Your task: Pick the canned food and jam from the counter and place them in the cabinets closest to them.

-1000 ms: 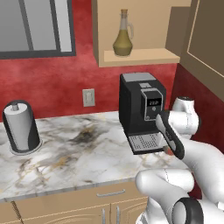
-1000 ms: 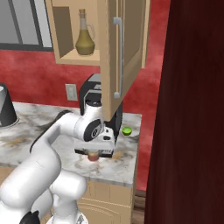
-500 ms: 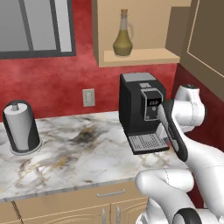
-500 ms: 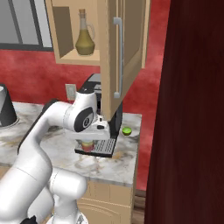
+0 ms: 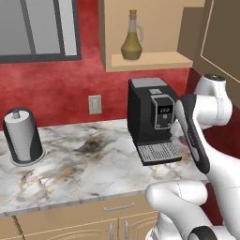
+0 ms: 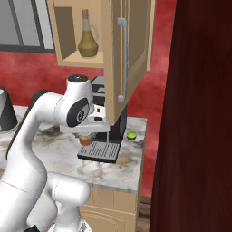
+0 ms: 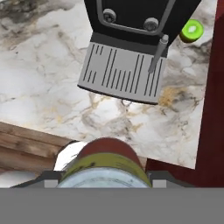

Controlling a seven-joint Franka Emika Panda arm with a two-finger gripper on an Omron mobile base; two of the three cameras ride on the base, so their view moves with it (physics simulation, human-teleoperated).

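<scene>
paper towel roll sits at the far left of the counter in my left base view, upright in its dark holder. moving right, i see a wall outlet on the red wall, then the black coffee machine with its slotted drip tray out front. above it, the open cabinets hold a tall olive bottle on the shelf. my arm bends across the right side of that view, just beside the machine.

from the right base view, the gripper hangs just above the drip tray's left end, under the swung-open cabinet door with its metal bar handle. a small green oblong thing lies on the marble to the right of the machine.

through the hand view, i see the jam right at the bottom, pinched between the jaws: grey-teal lid nearest the camera, yellow body, red band beyond. it is lifted off the counter, with the drip tray and counter edge below it.
</scene>
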